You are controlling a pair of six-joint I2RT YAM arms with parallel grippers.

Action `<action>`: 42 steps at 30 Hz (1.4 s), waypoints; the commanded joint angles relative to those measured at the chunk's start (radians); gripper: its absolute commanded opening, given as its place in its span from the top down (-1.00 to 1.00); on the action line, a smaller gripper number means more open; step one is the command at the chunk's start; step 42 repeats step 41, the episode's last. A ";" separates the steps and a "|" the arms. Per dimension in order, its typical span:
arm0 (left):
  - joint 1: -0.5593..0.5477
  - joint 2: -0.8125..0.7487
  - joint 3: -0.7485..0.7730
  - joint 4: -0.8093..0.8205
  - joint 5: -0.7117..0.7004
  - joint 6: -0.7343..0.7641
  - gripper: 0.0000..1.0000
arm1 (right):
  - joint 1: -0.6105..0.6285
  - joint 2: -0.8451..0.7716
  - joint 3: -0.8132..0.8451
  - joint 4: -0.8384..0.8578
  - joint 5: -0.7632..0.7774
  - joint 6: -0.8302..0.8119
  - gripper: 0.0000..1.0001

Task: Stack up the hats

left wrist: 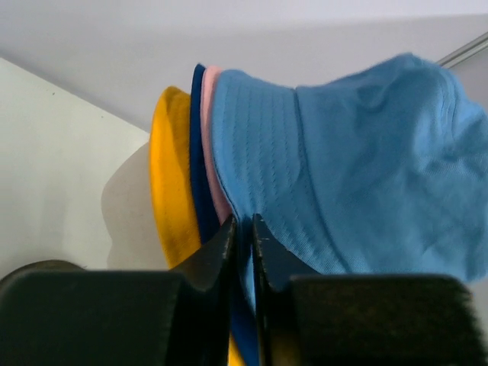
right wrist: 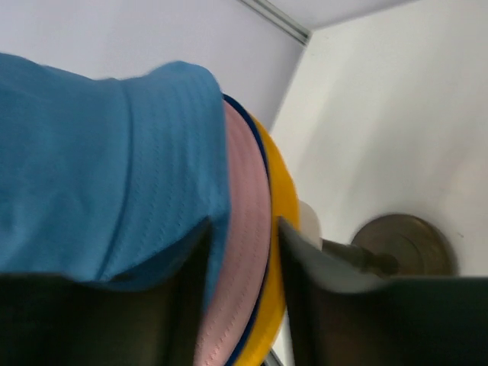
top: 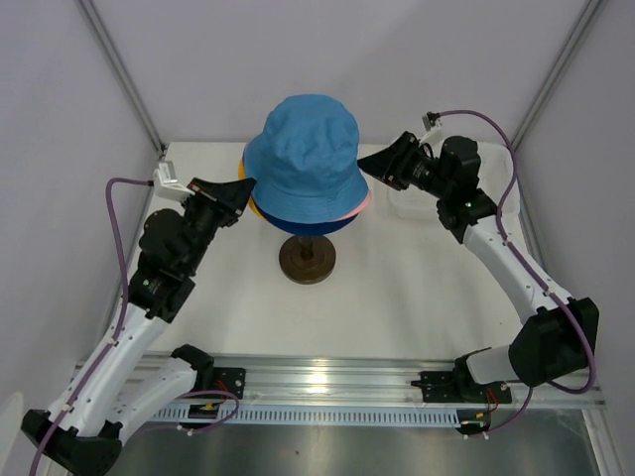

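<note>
All four hats sit stacked on the mannequin head. The sky blue hat (top: 303,149) is on top; the pink (top: 365,204), navy (top: 298,226) and yellow (top: 243,171) brims peek out below it. My left gripper (top: 241,193) is at the stack's left side. In the left wrist view it (left wrist: 244,232) is shut on the sky blue hat's (left wrist: 343,175) brim edge, beside the pink (left wrist: 215,152), navy (left wrist: 200,152) and yellow (left wrist: 171,183) brims. My right gripper (top: 365,164) is at the right side. It (right wrist: 244,236) is open, with the pink (right wrist: 248,221) and yellow (right wrist: 282,206) brims and the sky blue brim's edge between its fingers.
The stack stands on the cream head (right wrist: 309,225) with a dark round base (top: 307,260) mid-table. A white plastic basket (top: 405,203) sits at the back right, under my right arm. White walls close in the back and sides.
</note>
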 commanded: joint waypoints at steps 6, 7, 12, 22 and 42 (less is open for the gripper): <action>-0.014 -0.094 0.000 -0.172 0.025 0.063 -0.12 | -0.160 -0.010 0.183 -0.283 -0.022 -0.198 -0.31; -0.014 -0.117 0.017 -0.186 0.011 0.076 -0.19 | -0.180 -0.021 0.182 -0.286 -0.028 -0.203 -0.34; -0.014 -0.150 0.112 -0.273 -0.075 0.234 -0.72 | -0.271 -0.060 0.249 -0.510 -0.002 -0.363 -0.81; -0.009 -0.219 0.315 -0.776 -0.315 0.516 -0.99 | -0.283 -0.322 0.035 -0.614 0.323 -0.526 -0.99; -0.005 -0.629 -0.086 -0.770 -0.162 0.475 -0.99 | -0.283 -0.682 -0.360 -0.494 0.368 -0.518 -0.99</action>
